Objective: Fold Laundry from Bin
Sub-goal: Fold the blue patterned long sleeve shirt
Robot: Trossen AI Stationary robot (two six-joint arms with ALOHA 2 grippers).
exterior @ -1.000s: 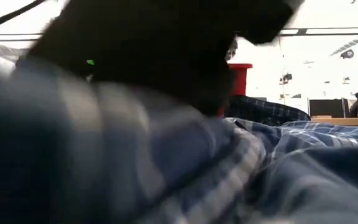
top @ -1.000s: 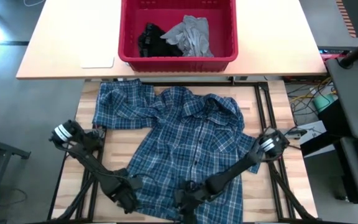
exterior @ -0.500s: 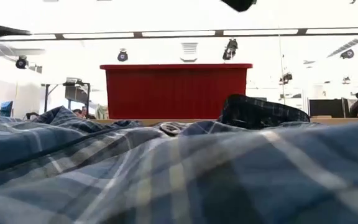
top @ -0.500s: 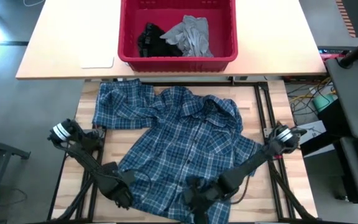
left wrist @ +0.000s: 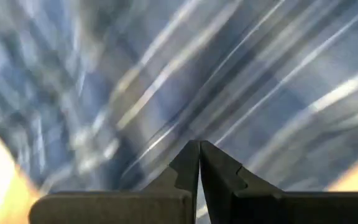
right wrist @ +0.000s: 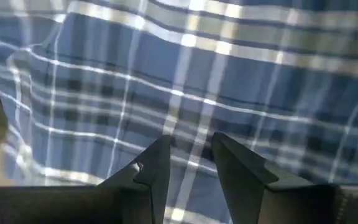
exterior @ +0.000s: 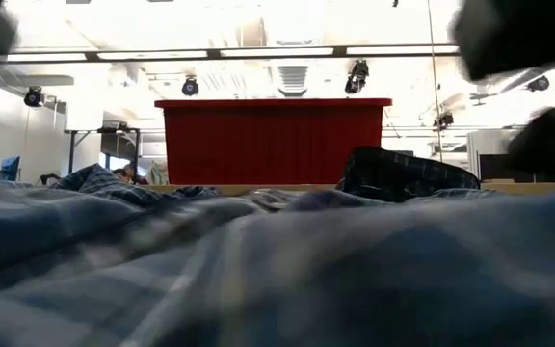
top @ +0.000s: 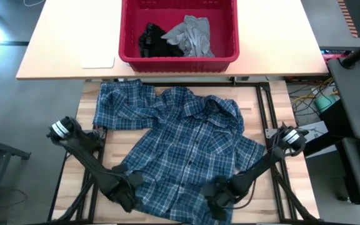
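**Both grippers at the shirt's near hem**

The plaid shirt lies spread on the wooden table, front up with its buttons showing, collar toward the bin and hem toward the arms' side. Its cloth is rumpled around the collar and the sleeve on the picture's left, which bunches near the table's far corner.

The left gripper sits at the hem's left corner. In its wrist view the fingers are pressed together with blurred plaid cloth right ahead of them; whether any cloth is pinched between them I cannot tell.

The right gripper sits at the hem's right part. Its fingers stand a little apart over the plaid; I cannot tell whether they pinch a fold.

The red bin rests on the paler table beyond the shirt. Inside it lie a grey T-shirt and, beside it, a black garment, touching each other. A white sheet lies on that table just beside the bin.

In the low view the shirt fills the foreground, with the bin's red wall behind it.
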